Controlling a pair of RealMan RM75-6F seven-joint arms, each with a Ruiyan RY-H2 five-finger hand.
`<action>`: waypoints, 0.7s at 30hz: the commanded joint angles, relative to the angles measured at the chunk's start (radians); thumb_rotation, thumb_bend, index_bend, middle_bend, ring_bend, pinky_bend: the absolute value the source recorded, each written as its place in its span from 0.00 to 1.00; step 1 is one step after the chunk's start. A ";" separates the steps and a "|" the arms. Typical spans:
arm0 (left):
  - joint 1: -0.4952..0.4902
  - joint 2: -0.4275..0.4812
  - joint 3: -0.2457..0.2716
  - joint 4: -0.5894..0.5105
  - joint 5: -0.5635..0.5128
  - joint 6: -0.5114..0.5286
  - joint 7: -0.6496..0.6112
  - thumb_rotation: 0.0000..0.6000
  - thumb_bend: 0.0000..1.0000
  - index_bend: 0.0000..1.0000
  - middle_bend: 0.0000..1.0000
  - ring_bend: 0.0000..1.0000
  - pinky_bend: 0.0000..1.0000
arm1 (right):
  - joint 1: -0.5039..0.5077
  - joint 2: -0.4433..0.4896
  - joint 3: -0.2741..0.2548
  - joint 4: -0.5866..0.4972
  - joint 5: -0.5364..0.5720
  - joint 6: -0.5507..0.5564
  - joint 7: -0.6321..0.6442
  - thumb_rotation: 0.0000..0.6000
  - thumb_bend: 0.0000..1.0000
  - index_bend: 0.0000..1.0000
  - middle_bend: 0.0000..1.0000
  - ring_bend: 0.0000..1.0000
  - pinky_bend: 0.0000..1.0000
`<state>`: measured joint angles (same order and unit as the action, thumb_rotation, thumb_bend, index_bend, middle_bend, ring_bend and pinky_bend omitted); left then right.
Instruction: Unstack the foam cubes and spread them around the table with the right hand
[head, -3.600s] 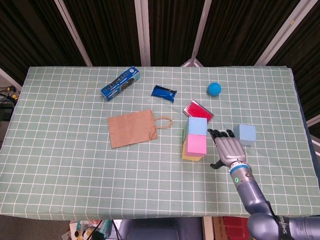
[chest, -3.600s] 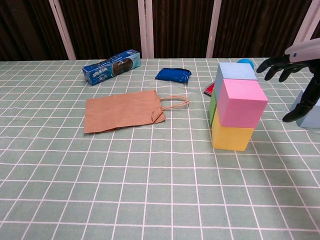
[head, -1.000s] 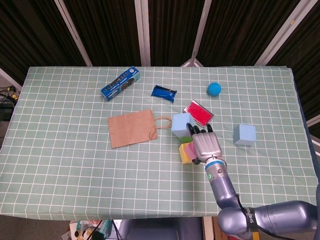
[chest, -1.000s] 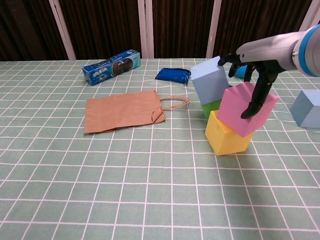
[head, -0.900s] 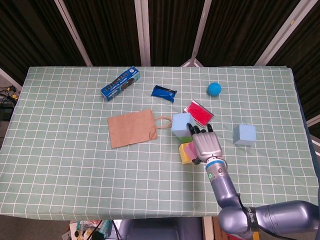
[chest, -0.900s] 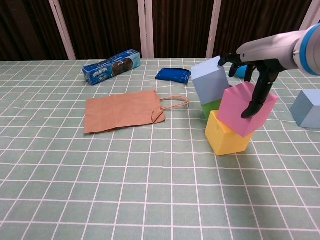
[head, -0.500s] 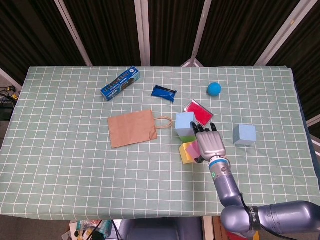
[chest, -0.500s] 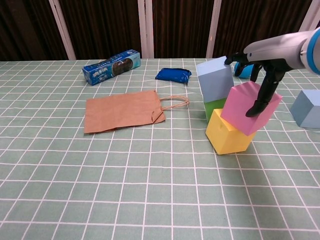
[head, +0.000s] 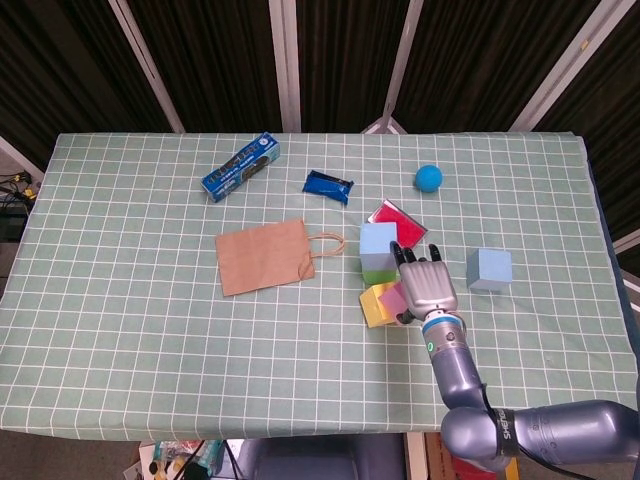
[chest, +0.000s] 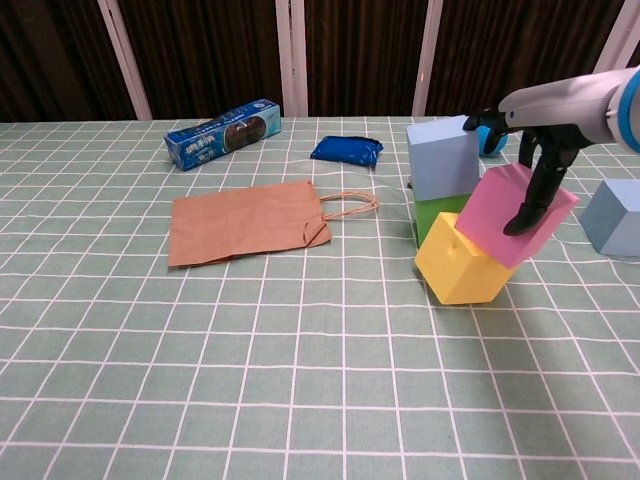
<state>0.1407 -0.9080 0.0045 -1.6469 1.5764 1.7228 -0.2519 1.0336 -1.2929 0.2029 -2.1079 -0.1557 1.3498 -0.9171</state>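
the right hand (chest: 535, 165) is gripping the pink foam cube (chest: 515, 215), fingers draped over its top and thumb pressing its front face, and is tipping it further to the right than half a second ago. the cube is now resting tilted, with its lower corner on the yellow foam cube (chest: 460, 265) beneath; that yellow cube is itself sitting turned on the green checked tablecloth (chest: 250, 380). just behind them, the pale blue foam cube (chest: 443, 157) is sitting level again on the green foam cube (chest: 436, 217), where a second ago it was leaning left under the fingers. so the pull seems to be freeing the pink one alone, though whether the fingertips are still brushing the blue cube is hard to tell from either view. to the right, a second pale blue foam cube (chest: 612, 215) is lying well apart, already spread. the flat brown paper bag (chest: 240, 222) is lying to the left; further back are the red flat packet (head: 398, 223), the dark blue pouch (chest: 346, 150), the blue biscuit box (chest: 222, 133) and the blue ball (head: 429, 178). the left hand is out of view.
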 joint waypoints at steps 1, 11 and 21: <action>0.000 0.000 0.000 0.000 0.000 0.000 0.000 1.00 0.32 0.14 0.00 0.00 0.02 | 0.004 0.001 -0.003 -0.004 0.009 0.004 -0.010 1.00 0.17 0.00 0.15 0.34 0.00; 0.003 0.002 -0.001 0.003 0.001 0.007 -0.011 1.00 0.32 0.14 0.00 0.00 0.02 | -0.004 -0.004 -0.007 -0.002 -0.021 -0.004 0.009 1.00 0.17 0.00 0.17 0.66 0.14; 0.003 0.005 -0.003 0.006 -0.002 0.006 -0.021 1.00 0.32 0.14 0.00 0.00 0.02 | -0.024 0.051 0.015 -0.023 -0.056 0.047 0.033 1.00 0.17 0.00 0.17 0.67 0.15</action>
<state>0.1432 -0.9034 0.0017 -1.6407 1.5746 1.7291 -0.2731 1.0143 -1.2558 0.2112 -2.1250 -0.2126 1.3880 -0.8873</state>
